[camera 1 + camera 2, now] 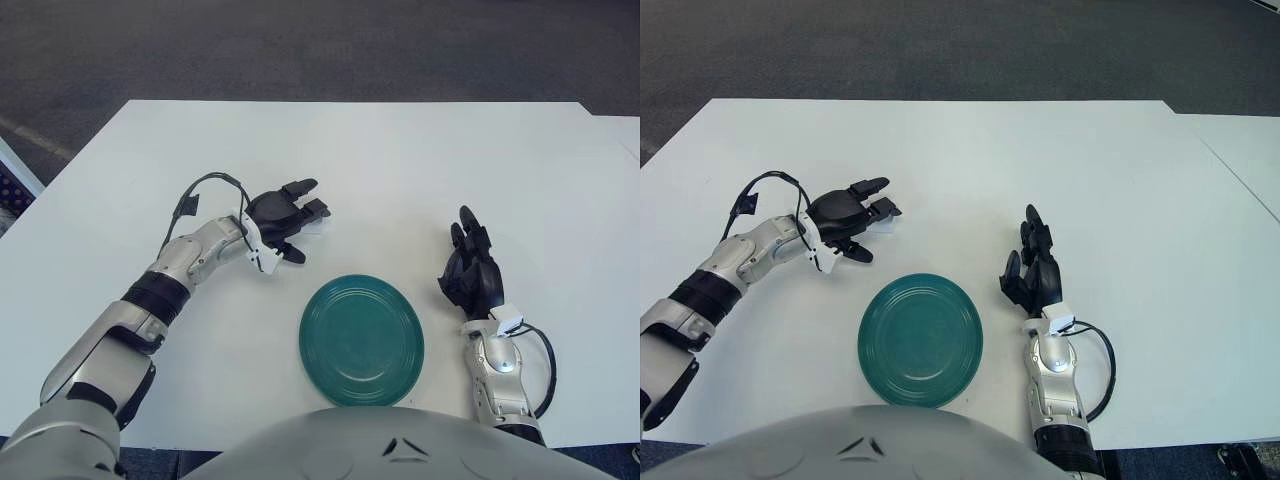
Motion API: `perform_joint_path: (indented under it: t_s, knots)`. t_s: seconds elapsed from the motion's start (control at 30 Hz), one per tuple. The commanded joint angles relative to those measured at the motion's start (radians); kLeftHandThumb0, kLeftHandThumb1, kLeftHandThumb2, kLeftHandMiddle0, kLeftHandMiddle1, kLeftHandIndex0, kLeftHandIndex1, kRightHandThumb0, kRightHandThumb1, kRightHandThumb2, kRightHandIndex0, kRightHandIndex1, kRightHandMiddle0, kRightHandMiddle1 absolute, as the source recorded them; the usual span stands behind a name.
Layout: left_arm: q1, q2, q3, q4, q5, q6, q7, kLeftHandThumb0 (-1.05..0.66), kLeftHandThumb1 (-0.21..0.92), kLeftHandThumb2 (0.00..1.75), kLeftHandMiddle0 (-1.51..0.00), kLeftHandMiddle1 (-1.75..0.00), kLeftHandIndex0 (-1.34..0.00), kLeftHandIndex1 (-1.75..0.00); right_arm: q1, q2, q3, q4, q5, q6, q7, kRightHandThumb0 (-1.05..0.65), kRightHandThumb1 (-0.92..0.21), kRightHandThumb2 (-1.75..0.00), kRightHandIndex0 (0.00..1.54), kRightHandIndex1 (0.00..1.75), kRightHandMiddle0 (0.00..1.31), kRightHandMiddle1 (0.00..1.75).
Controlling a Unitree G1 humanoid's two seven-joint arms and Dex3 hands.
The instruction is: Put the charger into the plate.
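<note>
Charger (pixel 312 224) lies on the desk (pixel 400 160), beyond the plate (pixel 361 339) and to its left, and I see only a small white part of it under the fingers of my left robot hand (pixel 283 215). This hand is directly over it, tilted well away from palm down, the fingers still mostly spread by the white block; I judge it is closing on the charger, but it does not grip it yet. I cannot read the long axis of the charger, it is too much covered. The left hand is much nearer than the right robot hand (pixel 472 270), which shows right of the plate with fingers loosely together, holding nothing. From the charger the plate lies toward me and slightly right, near.
</note>
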Motion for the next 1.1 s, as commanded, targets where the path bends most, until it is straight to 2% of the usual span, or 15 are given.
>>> perform_joint_path:
  t_s: [0.0, 0.33, 0.67, 1.07]
  knots:
    - [-0.041, 0.013, -0.006, 0.012, 0.034, 0.034, 0.022, -1.05, 0.92, 0.48, 0.00, 0.00, 0.00, -0.75, 0.070, 0.030, 0.014, 0.161, -0.004, 0.022, 0.006, -0.82, -0.92, -0.87, 0.04, 0.00, 0.00, 0.19]
    - [-0.055, -0.018, -0.012, 0.081, 0.090, 0.120, 0.146, -1.05, 0.92, 0.52, 0.00, 0.00, 0.00, -0.56, 0.068, 0.034, 0.015, 0.170, 0.002, 0.016, 0.019, -0.82, -0.92, -0.86, 0.03, 0.00, 0.00, 0.18]
    - [-0.050, -0.048, -0.029, 0.108, 0.139, 0.233, 0.264, -1.05, 0.92, 0.67, 0.00, 0.00, 0.00, -0.41, 0.066, 0.034, 0.014, 0.172, -0.001, 0.021, 0.017, -0.82, -0.92, -0.86, 0.02, 0.00, 0.00, 0.16]
    - [-0.037, -0.081, -0.035, 0.094, 0.147, 0.325, 0.318, -1.05, 0.92, 0.70, 0.00, 0.00, 0.00, -0.08, 0.062, 0.037, 0.013, 0.173, -0.007, 0.024, 0.006, -0.82, -0.92, -0.85, 0.02, 0.00, 0.00, 0.18]
